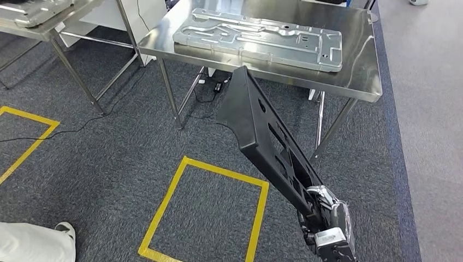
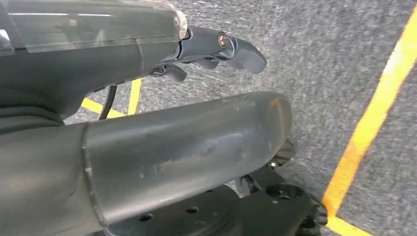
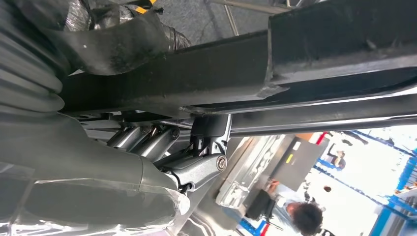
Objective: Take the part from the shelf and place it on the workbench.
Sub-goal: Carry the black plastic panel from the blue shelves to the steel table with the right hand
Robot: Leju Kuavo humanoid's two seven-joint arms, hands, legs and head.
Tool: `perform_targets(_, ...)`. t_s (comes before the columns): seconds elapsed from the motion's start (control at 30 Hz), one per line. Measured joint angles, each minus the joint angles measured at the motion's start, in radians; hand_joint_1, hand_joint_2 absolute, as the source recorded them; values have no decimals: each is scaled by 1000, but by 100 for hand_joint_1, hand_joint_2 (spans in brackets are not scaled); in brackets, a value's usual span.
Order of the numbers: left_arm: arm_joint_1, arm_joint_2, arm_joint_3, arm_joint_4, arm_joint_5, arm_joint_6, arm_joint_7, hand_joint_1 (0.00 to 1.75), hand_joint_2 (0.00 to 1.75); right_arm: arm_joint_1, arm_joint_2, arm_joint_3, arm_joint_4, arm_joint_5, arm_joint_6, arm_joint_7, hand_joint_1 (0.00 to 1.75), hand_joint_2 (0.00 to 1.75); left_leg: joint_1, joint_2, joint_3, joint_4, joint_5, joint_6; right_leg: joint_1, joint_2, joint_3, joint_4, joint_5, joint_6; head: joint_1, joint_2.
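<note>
The right robot hand (image 1: 326,218) grips one long black part (image 1: 262,136) by its near end, low on the right. The part sticks up and away from the hand, its far end pointing at the steel counter (image 1: 357,76), just short of the near edge. One silver plate (image 1: 259,37) lies flat on that counter. The left robot hand (image 2: 216,49) hangs over the carpet, fingers curled in, holding nothing.

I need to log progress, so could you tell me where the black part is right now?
In the head view the black part is gripped by the right hand, its far end raised toward the workbench, not yet on it.
</note>
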State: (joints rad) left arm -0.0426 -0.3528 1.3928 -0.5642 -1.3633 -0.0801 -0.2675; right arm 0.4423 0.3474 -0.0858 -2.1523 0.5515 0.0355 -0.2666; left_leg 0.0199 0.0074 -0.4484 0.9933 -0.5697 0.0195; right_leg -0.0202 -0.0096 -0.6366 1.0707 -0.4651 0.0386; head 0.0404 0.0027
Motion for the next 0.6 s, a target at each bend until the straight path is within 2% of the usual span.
perform_targets(0.1, -3, 0, 1, -1, -1, 0, 4, 0, 0, 1, 0, 0, 1, 5, 0, 7, 175, 175, 0, 2, 25, 9, -11, -25, 10, -1, 19, -14, -15, -36, 0, 0)
perform_targets(0.13, -4, 0, 1, -1, -1, -1, 4, 0, 0, 1, 0, 0, 1, 7, 0, 7, 175, 175, 1, 2, 23, 33, -5, -29, 9, 1, 32, -18, -19, -47, 0, 0)
perform_targets(0.17, -7, 0, 1, -1, -1, -1, 4, 0, 0, 0, 0, 0, 1, 7, 0, 7, 175, 175, 2, 2, 3, 75, 1, -32, 8, 3, 47, -23, -27, -56, 0, 0)
perform_targets(0.23, -10, 0, 1, -1, -1, -1, 5, 0, 0, -1, 1, 0, 1, 8, 0, 7, 175, 175, 2, 0, -81, 201, -11, -34, 9, 3, 77, -31, -45, -68, 0, 0)
perform_targets(0.3, -8, 0, 1, -1, -1, -1, 6, 0, 0, -1, 1, -1, 1, 8, 0, 8, 175, 175, 1, 0, -177, 301, -68, -34, 12, 8, 102, -33, -68, -74, 0, 0)
perform_targets(0.33, -6, 0, 1, -1, -1, -1, 6, 0, 0, -1, 1, -1, 1, 8, 0, 8, 175, 175, 0, 0, -210, 316, -96, -32, 14, 12, 117, -33, -80, -75, 0, 0)
perform_targets(0.37, -3, 0, 2, -1, -1, -1, 7, 0, 0, -1, 1, -1, 1, 9, 0, 8, 175, 175, -2, -1, -231, 305, -109, -28, 16, 16, 134, -33, -94, -76, 0, 0)
perform_targets(0.4, -1, 0, 2, -1, -1, -1, 7, 0, 0, -1, 1, -1, 1, 9, 0, 9, 175, 175, -6, -1, -241, 271, -97, -22, 19, 19, 153, -33, -109, -76, 0, 0)
perform_targets(0.43, 1, 0, 3, -1, -1, -1, 7, 0, 0, -1, 1, -1, 1, 9, 0, 10, 175, 175, -12, -1, -244, 217, -49, -10, 22, 20, 171, -35, -125, -75, 0, 0)
perform_targets(0.47, 3, 1, 4, -3, -1, -1, 7, 0, 0, -2, 1, -1, 2, 9, 0, 12, 175, 175, -20, -5, -245, 167, 20, 2, 24, 21, 189, -35, -140, -73, 0, 0)
perform_targets(0.5, 5, 2, 4, -4, -1, -1, 8, 0, 0, -2, 1, -1, 3, 10, -1, 14, 175, 175, -27, -8, -241, 128, 76, 13, 25, 23, 203, -38, -154, -69, 0, 0)
perform_targets(0.53, 6, 3, 5, -6, -1, -1, 9, 0, 0, -2, 1, -1, 5, 10, -1, 18, 175, 175, -32, -11, -236, 105, 118, 20, 25, 25, 215, -44, -165, -64, 0, 0)
perform_targets(0.57, 6, 3, 5, -8, -1, -1, 10, 0, 0, -3, 1, -2, 7, 11, -2, 21, 175, 175, -34, -13, -226, 96, 129, 25, 25, 26, 227, -47, -166, -57, 0, 0)
perform_targets(0.6, 5, 2, 5, -8, -1, -1, 12, 0, 0, -3, 2, -2, 7, 13, -3, 24, 175, 175, -33, -13, -210, 84, 119, 29, 25, 27, 231, -43, -157, -49, -1, 0)
